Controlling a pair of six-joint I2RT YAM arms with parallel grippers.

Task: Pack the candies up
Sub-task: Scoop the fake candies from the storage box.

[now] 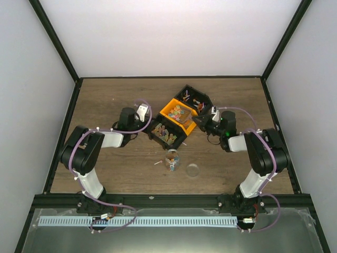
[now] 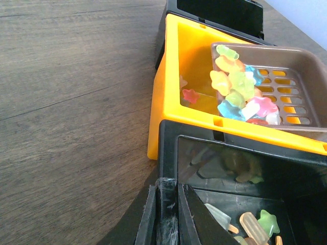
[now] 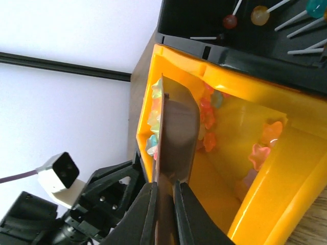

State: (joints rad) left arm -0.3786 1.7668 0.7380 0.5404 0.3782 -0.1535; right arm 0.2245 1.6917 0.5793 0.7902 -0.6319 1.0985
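Observation:
Small star-shaped candies [image 2: 237,92] in mixed colours lie heaped in a brown slotted scoop [image 2: 299,76] held over the orange bin [image 2: 168,97]. More candies [image 3: 260,148] lie in that bin. My right gripper [image 3: 164,204] is shut on the scoop's handle, and the scoop [image 3: 176,132] stands edge-on in the right wrist view. My left gripper [image 2: 166,204] is shut on the near black bin's wall [image 2: 168,148]. In the top view the left gripper [image 1: 150,126] and right gripper [image 1: 202,120] flank the bins. A small clear cup [image 1: 171,161] holding some candies stands in front of them.
A clear round lid [image 1: 192,169] lies right of the cup. The near black bin [image 1: 167,134] holds popsicle-shaped sweets. The far black bin [image 1: 196,97] holds lollipops. Dark frame rails [image 1: 63,132] border the wooden table.

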